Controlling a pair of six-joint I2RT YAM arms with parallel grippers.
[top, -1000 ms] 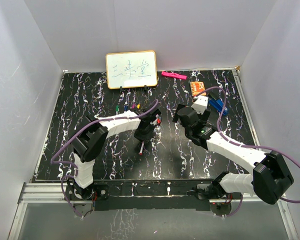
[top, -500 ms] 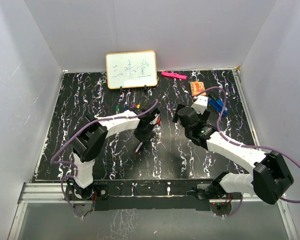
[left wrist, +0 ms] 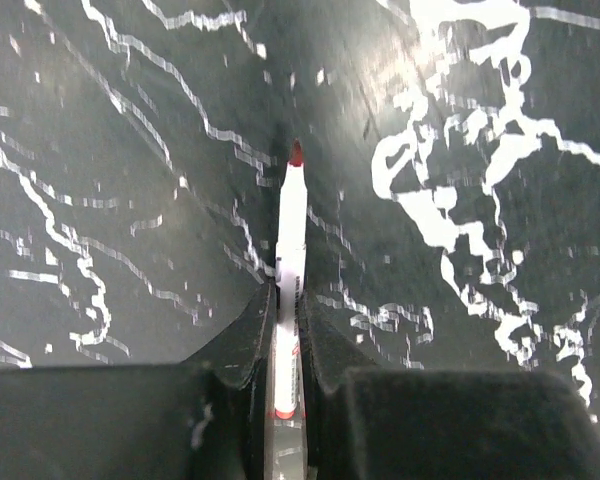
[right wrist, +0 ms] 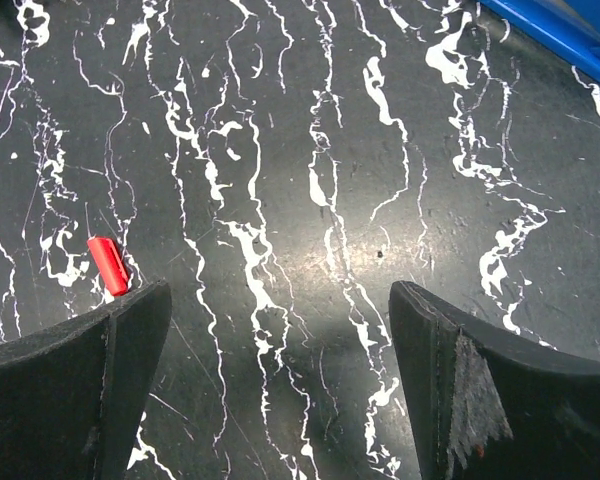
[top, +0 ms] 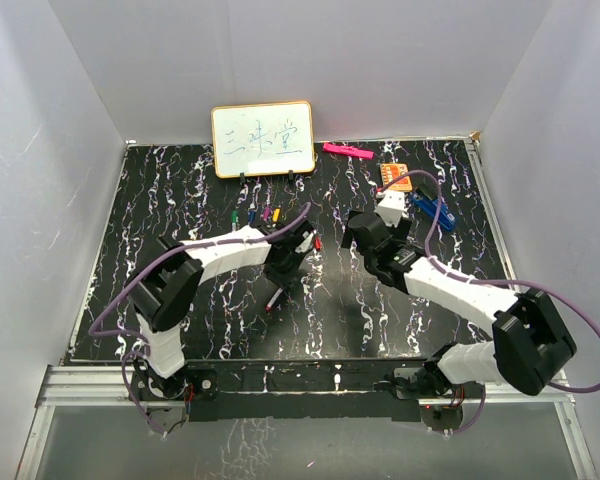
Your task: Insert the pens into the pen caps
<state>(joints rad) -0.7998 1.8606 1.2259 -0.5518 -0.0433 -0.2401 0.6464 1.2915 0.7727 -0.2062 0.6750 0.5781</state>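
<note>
My left gripper (left wrist: 286, 296) is shut on a white-barrelled pen (left wrist: 292, 228). Its red tip points away from the jaws, just above the black marbled table. In the top view that gripper (top: 279, 272) sits left of centre with the pen (top: 272, 299) sticking out toward the near edge. My right gripper (right wrist: 280, 305) hangs open over bare table, and a small red pen cap (right wrist: 108, 265) lies just beyond its left finger (right wrist: 130, 340). From above, the cap (top: 319, 242) lies between the two grippers, left of the right gripper (top: 352, 236). Several small coloured pieces (top: 258, 214) lie in a row behind the left arm, too small to tell pens from caps.
A small whiteboard (top: 263, 140) stands at the back centre. A flat pink bar (top: 347, 151) lies to its right, then an orange board (top: 395, 173). A blue clip-like object (top: 432, 208) lies by the right arm, and its edge (right wrist: 555, 30) shows in the right wrist view. White walls enclose the table.
The left jaws have shut on the red-tipped pen and shifted slightly left with it. The right gripper has moved a little toward the back left, nearer the red cap.
</note>
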